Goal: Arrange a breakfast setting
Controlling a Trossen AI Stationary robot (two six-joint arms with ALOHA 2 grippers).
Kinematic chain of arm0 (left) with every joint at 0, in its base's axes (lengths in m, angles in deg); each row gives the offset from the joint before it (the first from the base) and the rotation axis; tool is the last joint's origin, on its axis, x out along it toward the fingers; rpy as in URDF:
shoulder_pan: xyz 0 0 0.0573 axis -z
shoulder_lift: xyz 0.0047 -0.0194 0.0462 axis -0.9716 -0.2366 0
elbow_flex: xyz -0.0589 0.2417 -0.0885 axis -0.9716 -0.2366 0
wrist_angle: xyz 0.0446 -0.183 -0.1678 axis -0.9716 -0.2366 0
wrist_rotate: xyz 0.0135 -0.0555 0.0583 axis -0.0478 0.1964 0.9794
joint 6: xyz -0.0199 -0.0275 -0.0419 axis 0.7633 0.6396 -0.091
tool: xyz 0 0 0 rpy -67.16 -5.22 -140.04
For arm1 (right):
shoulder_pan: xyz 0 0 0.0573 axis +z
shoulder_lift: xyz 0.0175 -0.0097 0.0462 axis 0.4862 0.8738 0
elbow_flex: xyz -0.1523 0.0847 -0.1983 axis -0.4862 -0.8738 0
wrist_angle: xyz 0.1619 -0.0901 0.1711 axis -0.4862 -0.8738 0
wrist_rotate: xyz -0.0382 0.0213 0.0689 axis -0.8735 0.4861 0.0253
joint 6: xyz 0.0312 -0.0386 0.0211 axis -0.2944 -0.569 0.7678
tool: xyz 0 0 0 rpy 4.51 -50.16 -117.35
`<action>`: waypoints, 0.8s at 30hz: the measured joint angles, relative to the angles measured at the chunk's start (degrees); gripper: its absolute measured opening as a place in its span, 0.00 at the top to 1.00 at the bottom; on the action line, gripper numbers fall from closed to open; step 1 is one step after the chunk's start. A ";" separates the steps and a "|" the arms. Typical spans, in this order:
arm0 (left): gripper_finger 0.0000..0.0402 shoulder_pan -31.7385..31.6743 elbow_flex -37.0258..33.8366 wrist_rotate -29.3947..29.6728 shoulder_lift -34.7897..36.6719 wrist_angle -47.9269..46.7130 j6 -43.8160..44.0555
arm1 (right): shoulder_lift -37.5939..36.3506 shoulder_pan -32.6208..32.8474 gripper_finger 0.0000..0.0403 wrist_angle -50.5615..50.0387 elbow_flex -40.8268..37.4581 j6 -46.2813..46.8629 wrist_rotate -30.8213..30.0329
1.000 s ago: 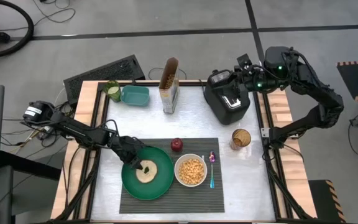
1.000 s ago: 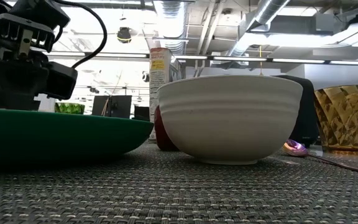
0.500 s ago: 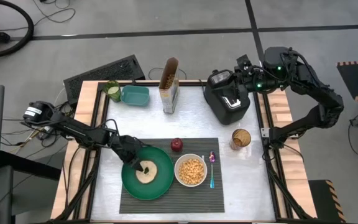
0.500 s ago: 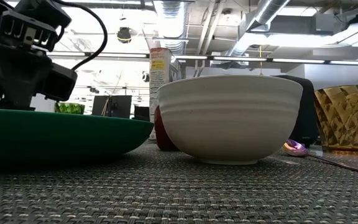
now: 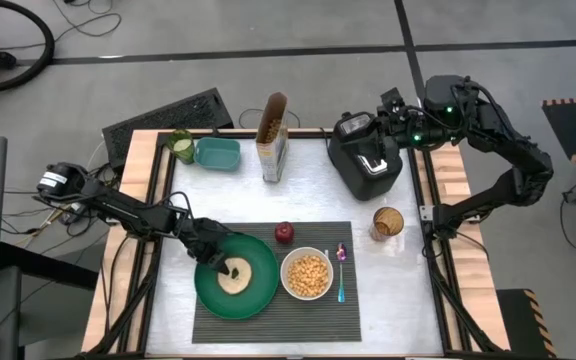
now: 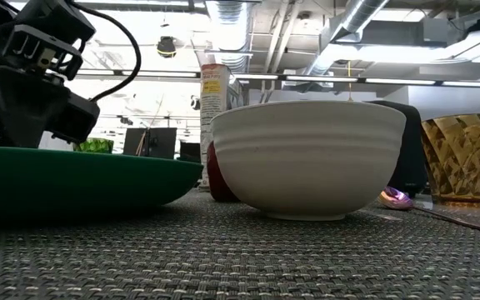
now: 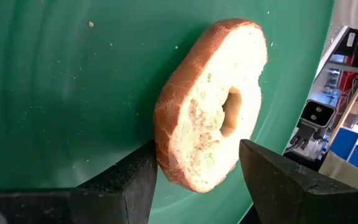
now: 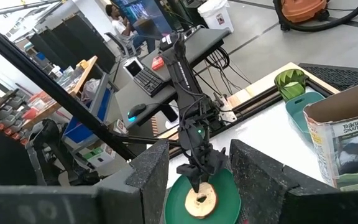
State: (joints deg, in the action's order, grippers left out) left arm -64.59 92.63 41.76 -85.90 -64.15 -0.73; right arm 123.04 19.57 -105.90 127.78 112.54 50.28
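The left gripper (image 5: 230, 268) hangs low over the large round green plate (image 5: 211, 295), its two dark fingers (image 7: 123, 186) spread apart with the round pale bagel (image 7: 210, 106) between them. In the left wrist view one finger lies right against the bagel's browned crust edge, while the other stands a little clear of the opposite side, so the bagel is straddled, not clamped. The bagel lies flat on the plate, cut face up, hole showing, near the plate's middle, with a few crumbs scattered on the green surface around it.

The plate sits on the left part of the dark grey ribbed rectangular placemat (image 5: 268, 325). Just beside the plate, to its right on the same mat, stands the smaller white bowl (image 5: 307, 276), filled with pale yellow cereal. The red apple (image 5: 284, 233) rests near the mat's far edge, between plate and bowl and just behind them. The small blue-and-pink spoon (image 5: 341, 272) lies on the mat just right of the bowl, pink end toward the far side.

Beyond the mat, an amber patterned glass (image 5: 388, 222) stands near the table's right edge, a black toaster (image 5: 364, 160) behind it, an open cereal box (image 5: 273, 128) at the far middle, and a teal rectangular container (image 5: 217, 153) with a small green cup (image 5: 182, 146) at the far left.

The right gripper (image 5: 393, 108) waits high beside the toaster at the far right corner, its fingers parted and holding nothing.
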 joint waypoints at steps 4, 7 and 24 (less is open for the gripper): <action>0.48 0.00 0.00 0.08 0.00 -0.10 1.86 | 0.00 0.00 0.51 0.00 0.00 0.02 0.00; 0.48 0.00 1.02 0.24 0.00 -2.07 2.96 | 0.00 0.00 0.51 0.01 0.00 0.00 0.00; 0.48 0.00 20.35 3.36 0.00 -37.67 -7.45 | -0.02 0.20 0.51 0.59 0.00 -5.38 0.00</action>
State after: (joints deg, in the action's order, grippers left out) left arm -64.59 112.98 45.12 -85.90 -101.82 -8.18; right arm 123.02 19.78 -105.31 127.78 107.16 50.28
